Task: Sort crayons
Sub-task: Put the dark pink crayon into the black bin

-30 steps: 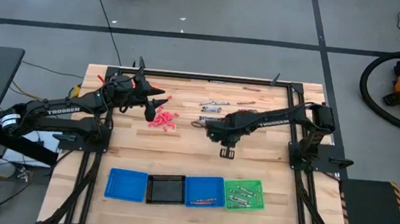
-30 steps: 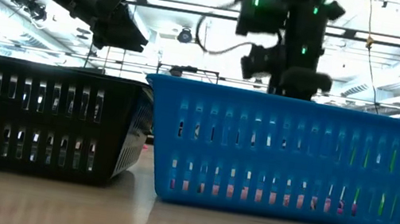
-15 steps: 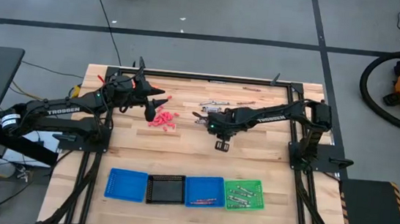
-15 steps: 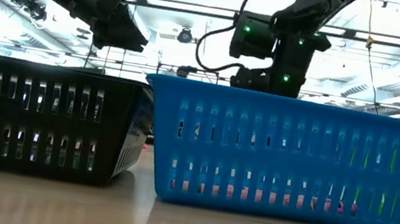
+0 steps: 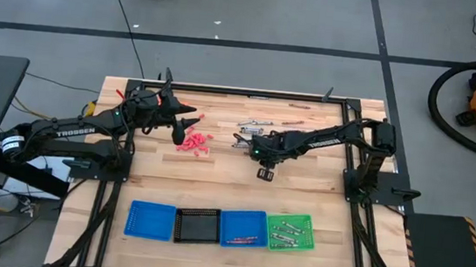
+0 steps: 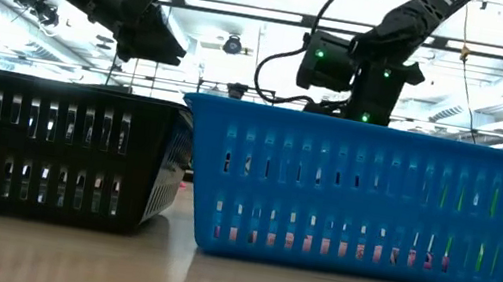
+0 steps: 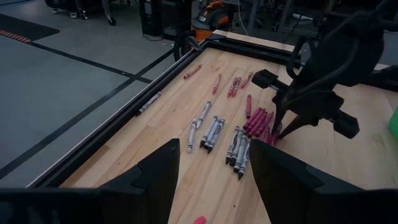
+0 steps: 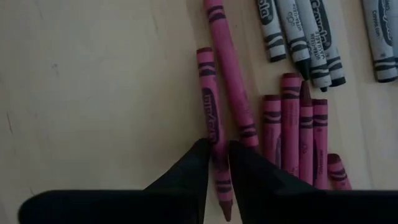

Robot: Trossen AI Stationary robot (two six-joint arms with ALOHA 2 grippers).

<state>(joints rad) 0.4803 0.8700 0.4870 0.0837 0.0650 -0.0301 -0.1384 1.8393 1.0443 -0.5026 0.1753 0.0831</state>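
Note:
Grey crayons point(image 7: 211, 132) and maroon crayons point(image 8: 298, 137) lie flat on the wooden table point(image 5: 216, 180), far of its middle. My right gripper point(image 8: 217, 149) points steeply down over them, open by a narrow gap. One maroon crayon point(image 8: 210, 106) runs between its two fingers. It is hidden in the high view point(image 5: 252, 146). A pile of red crayons point(image 5: 193, 143) lies farther left. My left gripper point(image 7: 211, 180) hangs above it, open and with nothing between its fingers. My right gripper comes from above with one finger point(image 8: 198, 163) on each long side of the maroon crayon, near its pointed end point(image 8: 225, 208). The crayon lies flat on the table. Whether the fingers touch it, I cannot tell.
Four trays stand in a row near the front edge: blue point(image 5: 150, 220), black point(image 5: 197, 226), blue point(image 5: 243, 229) with a few crayons in it, and green point(image 5: 290, 231) with grey crayons in it. A black frame point(image 5: 251, 93) runs round the table.
My right gripper has sunk toward the table and gone a little toward the left and far edges, down onto the maroon crayons. In the low view it has dropped behind the blue tray's rim. The crayons have stayed where they were.

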